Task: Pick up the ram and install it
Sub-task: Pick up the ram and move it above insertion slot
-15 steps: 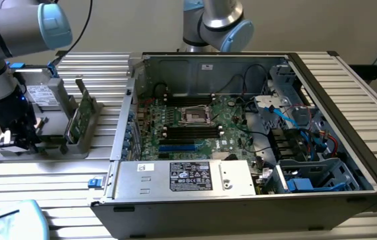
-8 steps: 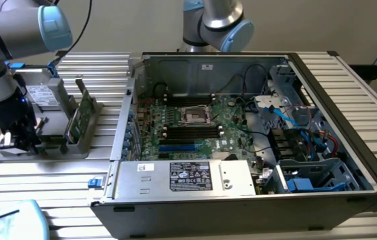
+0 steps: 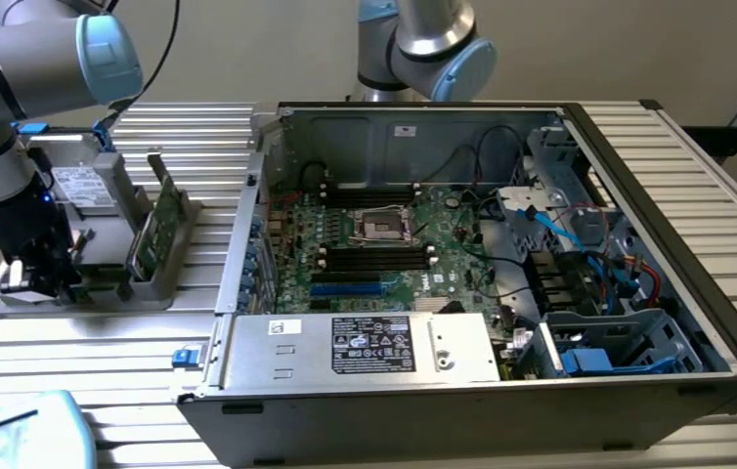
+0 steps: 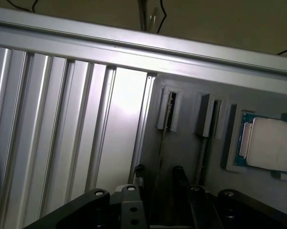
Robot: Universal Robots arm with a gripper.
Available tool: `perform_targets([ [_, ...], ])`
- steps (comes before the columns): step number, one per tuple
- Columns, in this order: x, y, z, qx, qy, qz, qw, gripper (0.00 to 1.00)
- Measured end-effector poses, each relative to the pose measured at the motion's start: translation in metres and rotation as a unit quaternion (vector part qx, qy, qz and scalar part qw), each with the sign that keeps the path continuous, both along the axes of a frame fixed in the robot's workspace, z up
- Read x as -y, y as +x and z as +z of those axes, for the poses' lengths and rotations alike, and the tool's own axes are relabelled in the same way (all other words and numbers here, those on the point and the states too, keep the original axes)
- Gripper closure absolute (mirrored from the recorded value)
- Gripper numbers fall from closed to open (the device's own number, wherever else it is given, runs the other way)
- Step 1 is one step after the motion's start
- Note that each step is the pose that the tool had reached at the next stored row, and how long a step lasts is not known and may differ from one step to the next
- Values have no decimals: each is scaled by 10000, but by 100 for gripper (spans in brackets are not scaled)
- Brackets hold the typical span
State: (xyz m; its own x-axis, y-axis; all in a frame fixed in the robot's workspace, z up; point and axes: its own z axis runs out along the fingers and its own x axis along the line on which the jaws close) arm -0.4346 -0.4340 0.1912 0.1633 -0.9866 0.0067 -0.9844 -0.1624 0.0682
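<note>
Ram [image 4: 171, 112] standing on edge in a slot of the grey holder [image 4: 181, 148], with the gripper [image 4: 158, 170] over it.
Jaws stand apart, one to each side of the thin stick, with a gap on both sides and nothing gripped. A square silver processor chip [image 4: 270, 143] lies in a recess of the same holder. In the exterior view, the gripper [image 3: 40, 278] hangs low at the holder [image 3: 147, 285] on the ribbed table [image 3: 82, 342], near an upright green card [image 3: 157, 227], at the exterior view's left of the open computer case [image 3: 473, 396].

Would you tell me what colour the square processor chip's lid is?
Silver, with a blue-green border; the processor chip shows best in the wrist view.
</note>
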Motion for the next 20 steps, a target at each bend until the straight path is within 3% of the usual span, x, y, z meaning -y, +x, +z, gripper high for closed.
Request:
perform_targets([
  [6,0,0,-2,1,1,-17,10000,63],
  [9,0,1,-2,1,0,-25,10000,72],
  [11,0,0,-2,1,1,-32,10000,84],
  [20,0,0,-2,1,1,-57,10000,85],
])
